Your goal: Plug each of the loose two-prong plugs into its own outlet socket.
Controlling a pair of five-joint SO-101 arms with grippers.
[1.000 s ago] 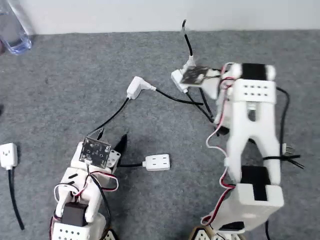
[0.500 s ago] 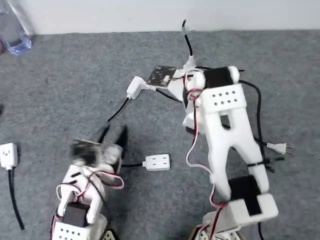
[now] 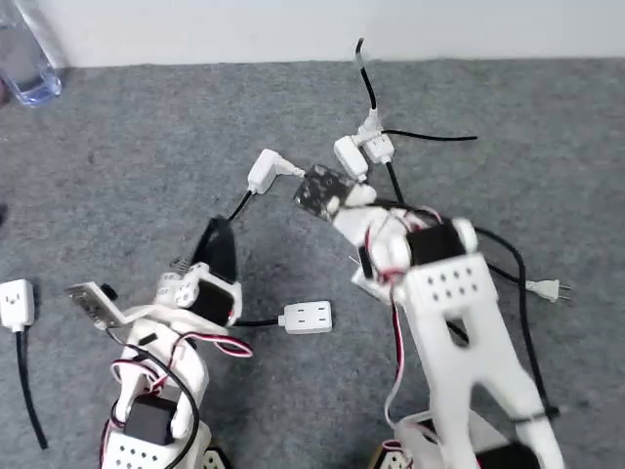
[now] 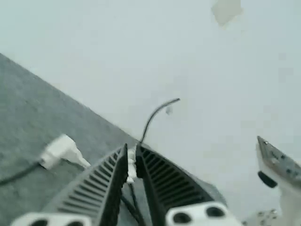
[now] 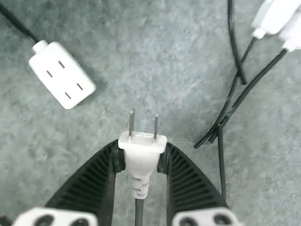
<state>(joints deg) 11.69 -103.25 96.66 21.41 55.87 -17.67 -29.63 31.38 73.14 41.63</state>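
Plug in right claw: a white two-prong plug [image 5: 141, 141] sat clamped by its body between the black jaws of the right gripper [image 5: 141, 151], with its prongs pointing away from the wrist.
Under it: the grey table [image 5: 155, 61].
Nearest socket: a white outlet block [image 5: 61, 75] lay flat with its slots up, beyond the prongs and off to one side, apart from them.
Cords: black cables [image 5: 235, 94] ran past the held plug toward a joined white pair [image 3: 361, 151].
Left claw: the left gripper [image 4: 131, 153] was tilted up toward the wall. Its jaws were drawn almost together and gripped nothing.
Beyond it: a white plug [image 3: 264, 171] already in a white outlet block lay on the table.
Right side: a spare pronged plug [image 3: 545, 288] lay beside the right arm.
Left edge: a lone white socket [image 3: 15, 303] lay well apart.
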